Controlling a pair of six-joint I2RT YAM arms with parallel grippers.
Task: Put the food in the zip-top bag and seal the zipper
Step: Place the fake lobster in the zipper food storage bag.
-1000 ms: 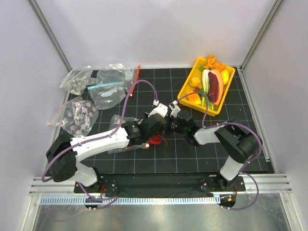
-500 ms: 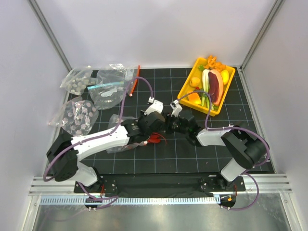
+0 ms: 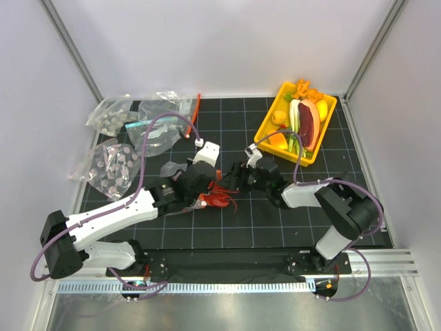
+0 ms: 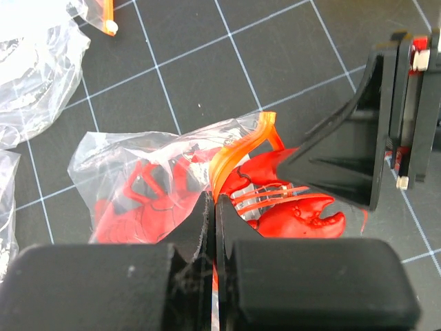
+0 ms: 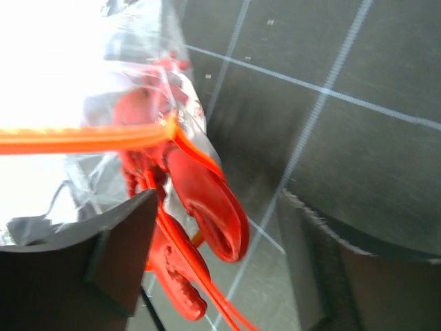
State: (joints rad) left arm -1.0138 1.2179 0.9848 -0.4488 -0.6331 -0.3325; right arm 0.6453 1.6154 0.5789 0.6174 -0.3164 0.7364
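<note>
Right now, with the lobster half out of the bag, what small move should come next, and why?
Probably the right fingers, open beside it, should nudge the lobster deeper into the bag: its claws poke out past the zipper, which the left fingers pinch.

Left claw (image 4: 213,207) pinches the zipper (image 4: 238,147) — lobster (image 4: 298,218) half inside the bag (image 4: 103,155).

Red lobster (image 4: 303,215) lies half inside the crinkly clear zip-top bag (image 4: 124,155), claws protruding just ahead of my left gripper (image 4: 213,221). Its fingers pinch the arched orange zipper (image 4: 241,148); mouth unsealed.
</note>
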